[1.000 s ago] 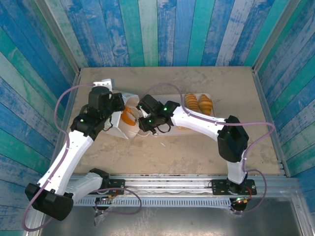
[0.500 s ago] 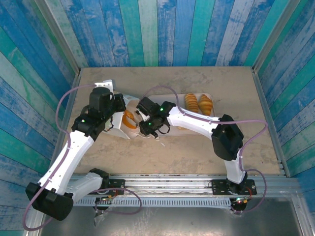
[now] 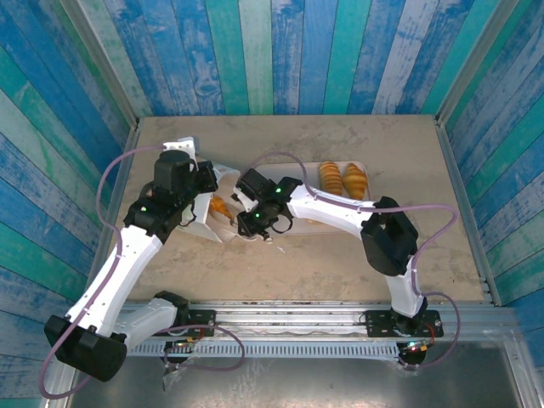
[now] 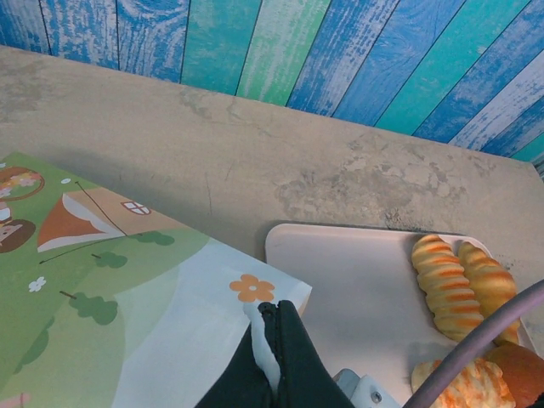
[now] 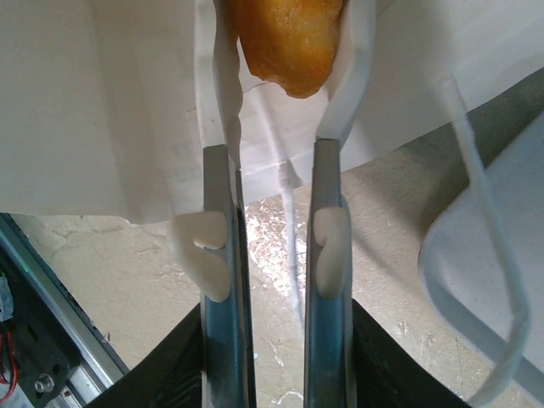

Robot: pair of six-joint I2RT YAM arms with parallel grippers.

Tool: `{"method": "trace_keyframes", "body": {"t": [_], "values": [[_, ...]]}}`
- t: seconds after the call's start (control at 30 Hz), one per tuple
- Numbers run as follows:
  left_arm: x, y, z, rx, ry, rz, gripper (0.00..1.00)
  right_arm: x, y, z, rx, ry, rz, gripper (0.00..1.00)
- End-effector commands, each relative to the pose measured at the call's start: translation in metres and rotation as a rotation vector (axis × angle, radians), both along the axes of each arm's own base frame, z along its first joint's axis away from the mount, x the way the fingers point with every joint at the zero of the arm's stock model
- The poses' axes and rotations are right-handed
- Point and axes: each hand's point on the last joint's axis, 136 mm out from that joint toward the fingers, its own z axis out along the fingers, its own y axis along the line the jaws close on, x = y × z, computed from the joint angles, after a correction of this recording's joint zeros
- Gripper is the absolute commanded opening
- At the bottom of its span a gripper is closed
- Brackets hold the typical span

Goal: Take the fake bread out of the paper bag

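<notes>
1. Four pieces of bread are lying on the tray: two ridged croissants side by side toward its far edge, and a third croissant and a brown bun nearer.
2. One more orange piece is sitting inside the bag, just within its open mouth.
3. The bag is lying on its side in the left half of the table, about midway between the near and far edges. Its printed face is turned up and its mouth is facing the tray.
4. The tray is sitting just right of the bag, and one corner of the bag is reaching the tray's far-left corner.
5. The left gripper is pinching the bag's upper mouth edge, jaws fully closed on the paper.
6. The right gripper is reaching into the mouth with its jaws partly open. Its fingers are flanking the end of the orange piece. I cannot tell whether they are squeezing it or only sitting beside it.
</notes>
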Motion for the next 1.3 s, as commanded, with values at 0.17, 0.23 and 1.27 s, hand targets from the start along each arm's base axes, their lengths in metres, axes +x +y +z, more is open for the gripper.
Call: {"method": "trace_keyframes", "body": {"t": [0.17, 0.23, 1.27], "values": [[0.003, 0.004, 0.003, -0.035, -0.028, 0.039, 0.0, -0.006, -0.018, 0.06, 0.065, -0.125, 0.067, 0.35], [0.004, 0.004, 0.002, -0.043, -0.029, 0.046, 0.0, -0.009, -0.03, 0.067, 0.049, -0.151, 0.073, 0.35], [0.032, 0.048, -0.02, 0.0, 0.054, 0.306, 0.0, 0.018, -0.201, 0.072, -0.352, -0.296, -0.183, 0.37]]}}
